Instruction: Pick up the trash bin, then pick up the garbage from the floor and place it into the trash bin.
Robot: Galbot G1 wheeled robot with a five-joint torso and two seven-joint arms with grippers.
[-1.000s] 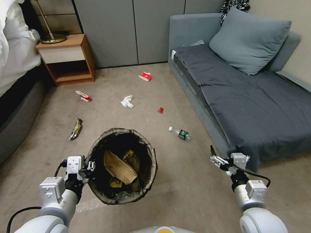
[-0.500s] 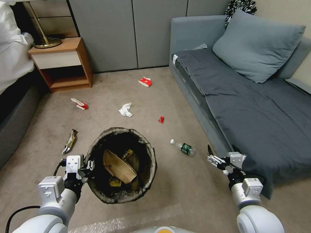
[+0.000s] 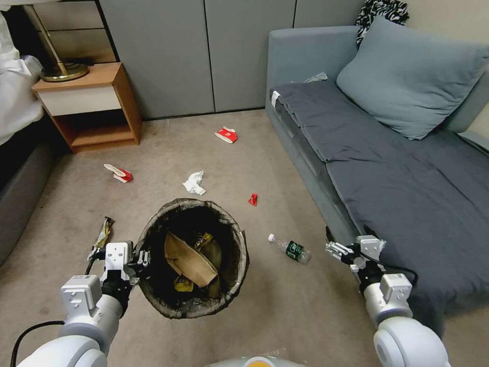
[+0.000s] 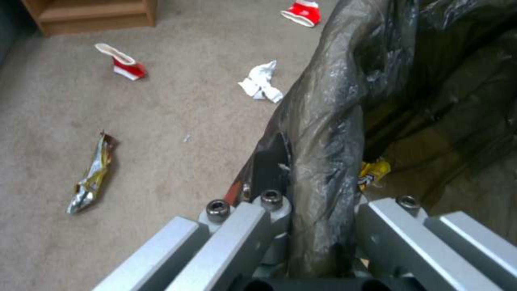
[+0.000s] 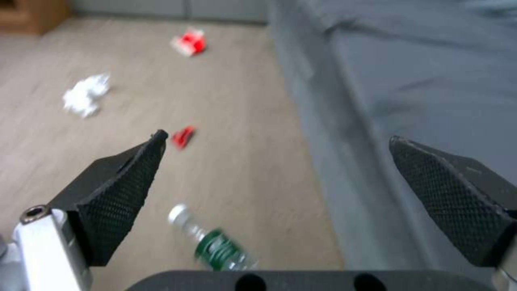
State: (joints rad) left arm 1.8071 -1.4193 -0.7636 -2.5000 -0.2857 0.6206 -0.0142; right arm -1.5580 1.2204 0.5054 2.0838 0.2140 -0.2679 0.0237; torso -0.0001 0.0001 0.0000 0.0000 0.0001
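My left gripper (image 3: 140,261) is shut on the near-left rim of the trash bin (image 3: 153,229) and holds it off the floor (image 3: 285,316). In the left wrist view its fingers (image 4: 253,218) clamp the dark bag liner (image 4: 323,133). A tan carton (image 3: 188,260) and yellow wrappers lie inside the bin. On the carpet lie a clear bottle (image 3: 291,249) (image 5: 215,242), a white tissue (image 3: 194,183), two red-and-white cups (image 3: 226,135) (image 3: 118,173), a small red scrap (image 3: 252,199) and a foil wrapper (image 3: 102,237). The right gripper (image 3: 346,244) (image 5: 277,137) hangs open, just right of the bottle.
A grey sofa (image 3: 387,168) runs along the right, its front edge close to my right arm. A wooden nightstand (image 3: 86,107) with a lamp stands at the back left, a bed (image 3: 20,173) on the left, grey cabinet doors (image 3: 204,56) behind.
The whole view has shifted: the camera has moved forward, so the litter and sofa sit nearer. The bottle now lies close to the right gripper. Both grippers keep their states.
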